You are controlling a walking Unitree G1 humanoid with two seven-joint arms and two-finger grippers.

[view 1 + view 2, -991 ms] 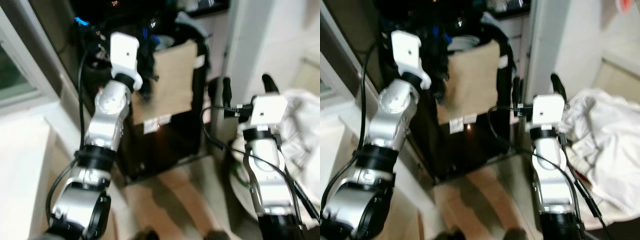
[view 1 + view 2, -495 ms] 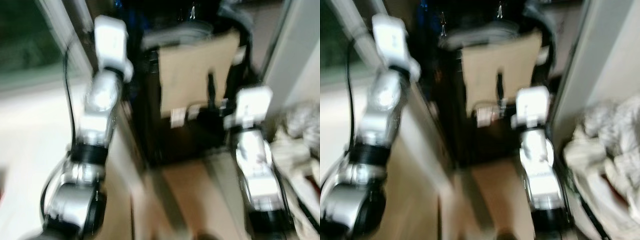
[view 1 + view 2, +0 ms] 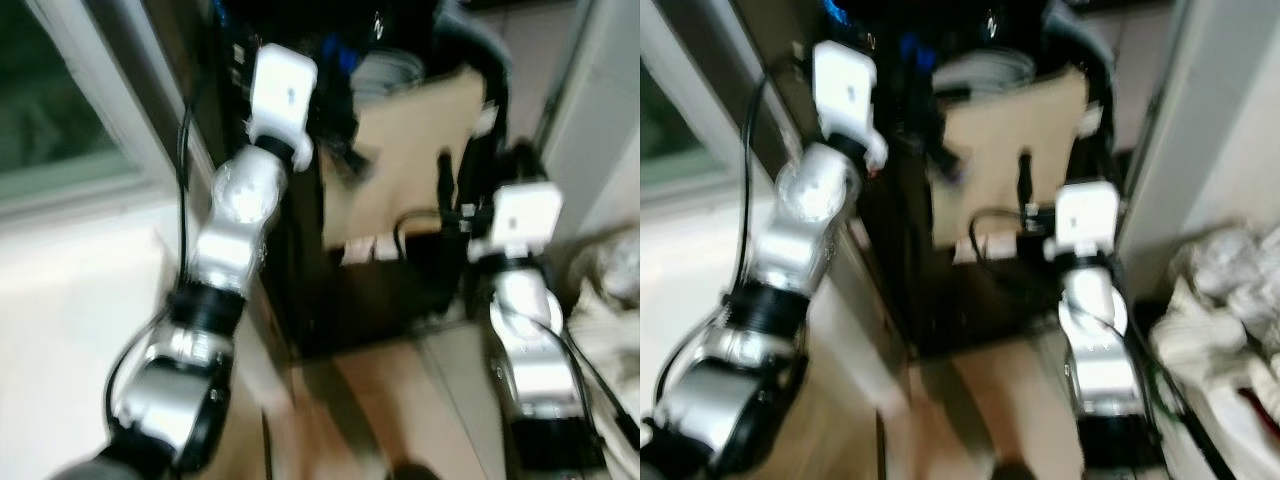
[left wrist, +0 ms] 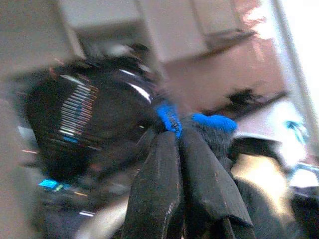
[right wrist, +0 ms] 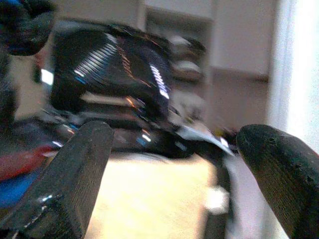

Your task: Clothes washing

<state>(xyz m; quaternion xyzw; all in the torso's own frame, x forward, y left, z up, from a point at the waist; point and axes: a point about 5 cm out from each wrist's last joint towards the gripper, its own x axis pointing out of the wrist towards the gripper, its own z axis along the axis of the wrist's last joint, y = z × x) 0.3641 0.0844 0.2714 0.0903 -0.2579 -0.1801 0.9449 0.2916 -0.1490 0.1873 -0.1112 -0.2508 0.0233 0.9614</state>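
My left gripper (image 4: 174,137) is raised and shut on a dark garment with blue trim (image 4: 172,117). In the eye views that garment (image 3: 338,115) hangs beyond the left wrist, over the top of a black cart (image 3: 390,290) that has a tan cardboard panel (image 3: 420,140). Lower down, my right gripper (image 3: 482,165) stands in front of the cardboard panel, open with nothing between its fingers (image 5: 75,169). A pile of white laundry (image 3: 1230,290) lies at the far right. All views are blurred.
A window and its pale sill (image 3: 60,150) run along the left. A white wall or door frame (image 3: 1200,110) stands to the right of the cart. Tan floor (image 3: 390,400) shows between my arms. A glossy black rounded object (image 5: 114,64) sits beyond the cart.
The whole picture has swung while I move, so the camera has shifted. My left arm now leans further in over the cart's top, garment still held. The right gripper stays open.
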